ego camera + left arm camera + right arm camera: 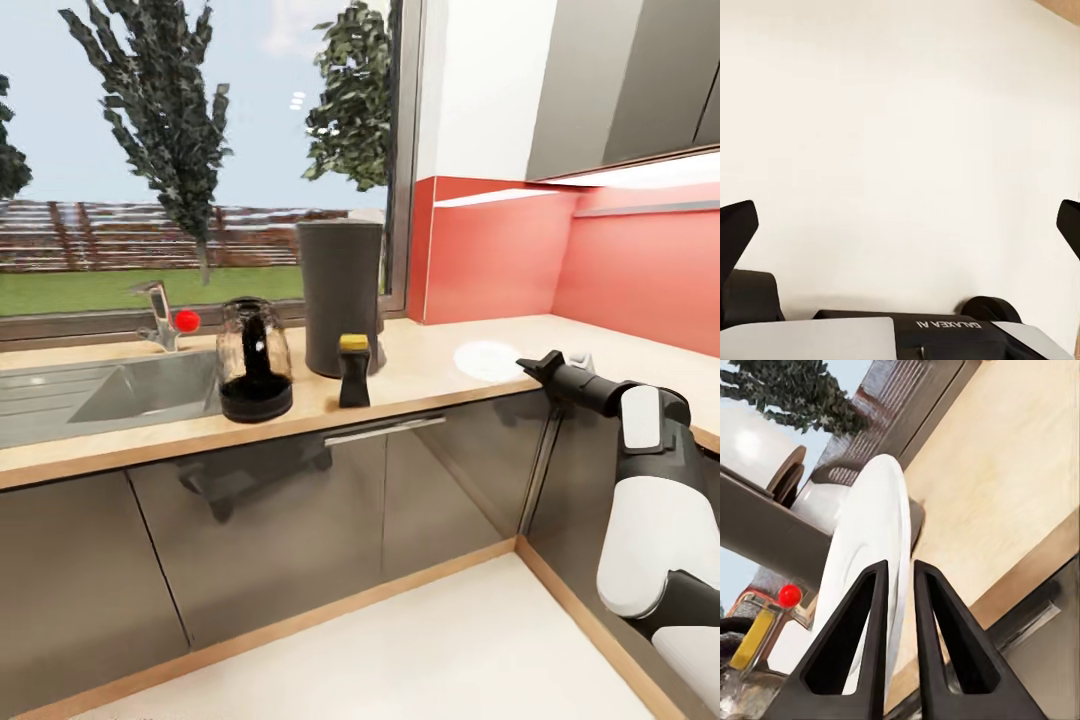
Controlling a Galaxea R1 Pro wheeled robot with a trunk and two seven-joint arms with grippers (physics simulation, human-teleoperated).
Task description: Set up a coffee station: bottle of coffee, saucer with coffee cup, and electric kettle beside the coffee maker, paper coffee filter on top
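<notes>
On the kitchen countertop [420,385] the tall dark coffee maker [340,295] stands by the window. The glassy electric kettle [255,360] is at its left and the yellow-capped bottle of coffee [354,370] in front of it. The white saucer [486,360] is held above the counter to the right. My right gripper [533,366] is at the saucer's right edge, and in the right wrist view the gripper [901,585] is shut on the saucer [870,540] rim. A small white piece [581,358], perhaps the coffee cup, peeks from behind that arm. My left gripper [900,225] hangs open over pale floor. The paper coffee filter is out of view.
A steel sink [110,395] with a red-knobbed tap [165,318] is set into the counter at the left. The counter turns a corner at the right under a red backsplash [520,250]. Dark glossy cabinets [300,500] run below, above pale floor [420,650].
</notes>
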